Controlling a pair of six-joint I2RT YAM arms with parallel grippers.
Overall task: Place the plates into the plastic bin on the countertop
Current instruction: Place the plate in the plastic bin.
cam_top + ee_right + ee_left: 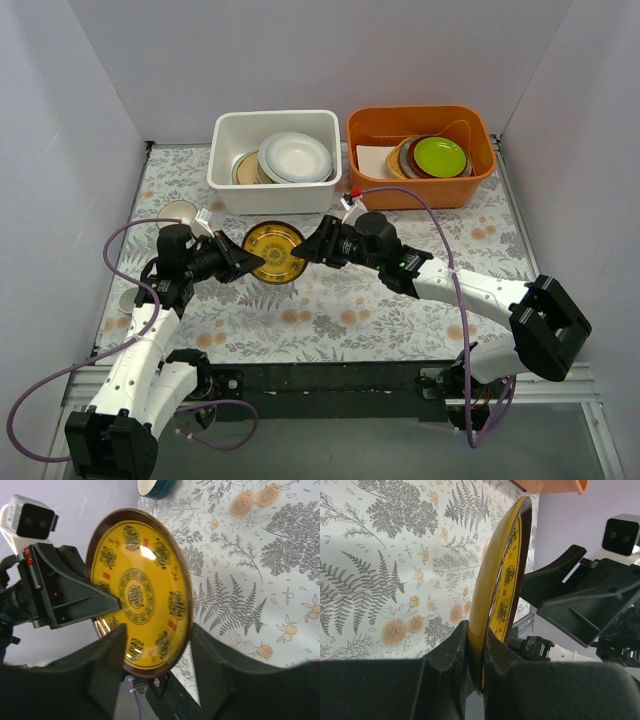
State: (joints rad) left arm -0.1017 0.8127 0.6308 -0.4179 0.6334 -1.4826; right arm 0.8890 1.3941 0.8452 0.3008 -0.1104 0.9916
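Observation:
A small dark-yellow patterned plate (273, 252) stands on edge above the countertop (400, 310), between both arms. My left gripper (243, 255) is shut on its left rim; the left wrist view shows both fingers pinching the plate (502, 575) at the gripper (477, 630). My right gripper (308, 250) is open, its fingers astride the opposite rim of the plate (140, 590), with the gripper (157, 632) not clamping it. The white plastic bin (222, 150) behind holds a white plate (295, 157) and a woven bamboo plate (243, 168).
An orange tub (420, 112) at the back right holds a stack topped by a lime-green plate (440, 156). A small white cup (180, 212) sits by the left arm, and a teal bowl (157, 487) rests on the cloth. White walls enclose the table.

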